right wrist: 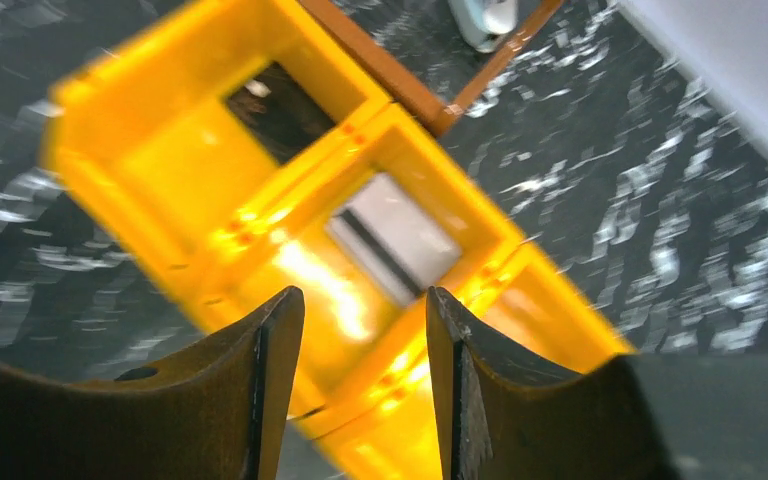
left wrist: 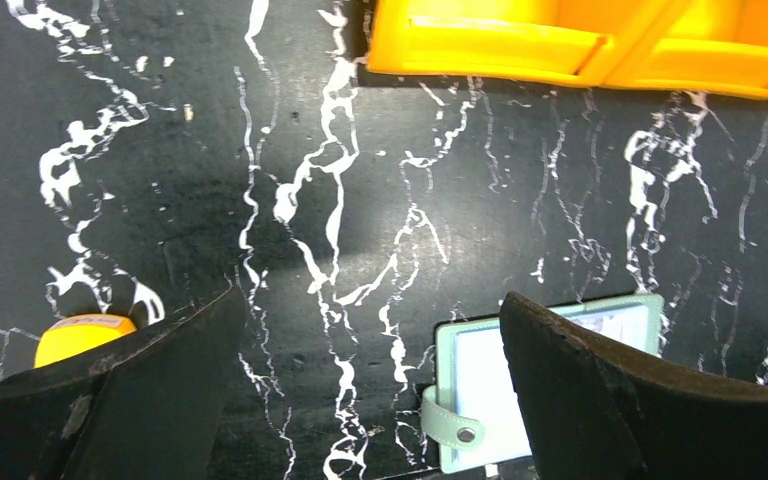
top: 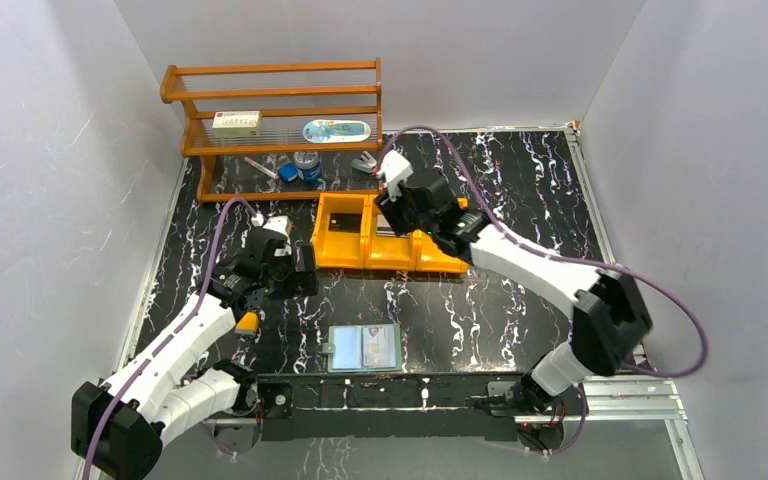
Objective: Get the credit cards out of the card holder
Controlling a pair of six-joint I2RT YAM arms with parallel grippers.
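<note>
Right tool hangs over the orange tray far across the bench. The left tool is over bare marble, and the card holder lies open by the arm bases.

Left wrist: fingers wide apart, empty, holder partly behind one.

Right wrist: fingers parted, empty, above the tray's middle compartment, where a silver-grey card lies flat; a black card lies in the next.
</note>
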